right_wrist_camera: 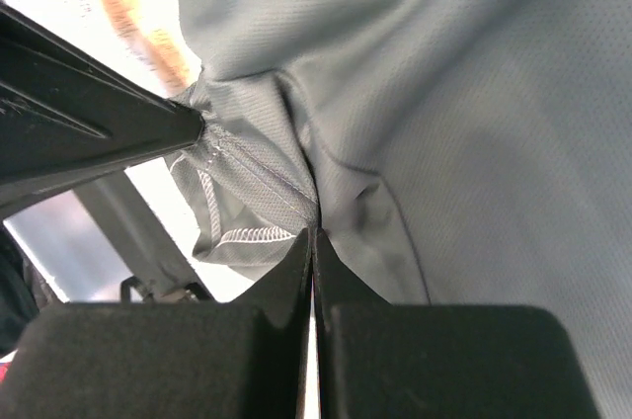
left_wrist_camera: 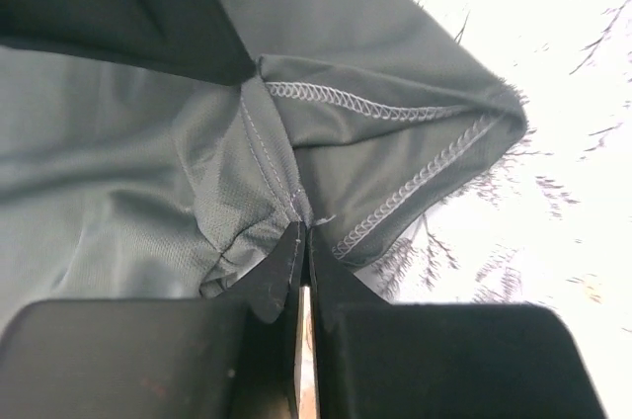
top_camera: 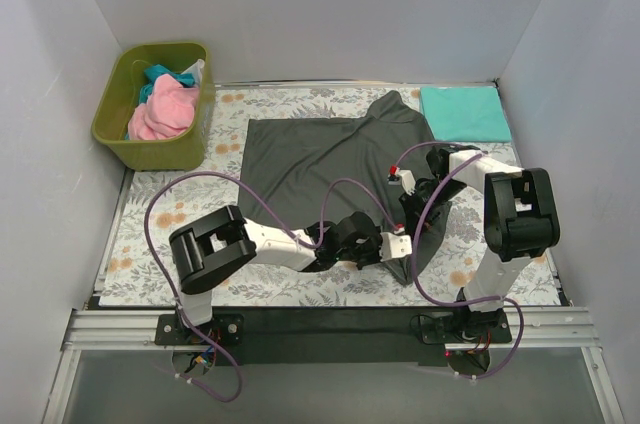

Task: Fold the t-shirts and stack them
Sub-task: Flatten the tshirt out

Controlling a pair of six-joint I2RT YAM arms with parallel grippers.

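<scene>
I count: grey shirt (top_camera: 310,154) 1 | folded teal shirt (top_camera: 463,112) 1 | pink shirt (top_camera: 165,112) 1 | bin (top_camera: 113,129) 1

Even overhead light; wrist views overexposed (backgrounds blown white).

The table (top_camera: 300,319) wears a floral cloth (top_camera: 150,234) over nearly all of its top. Directly on the cloth lies a dark grey t-shirt (top_camera: 310,159), spread mostly flat, the bulk of it beyond and to the left of the jaws of the left gripper (top_camera: 404,248) and right gripper (top_camera: 412,216), which both pinch its near right part. A folded teal t-shirt (top_camera: 465,112) lies well beyond the jaws, to their right. An olive bin (top_camera: 150,149) stands far off to their left.
</scene>
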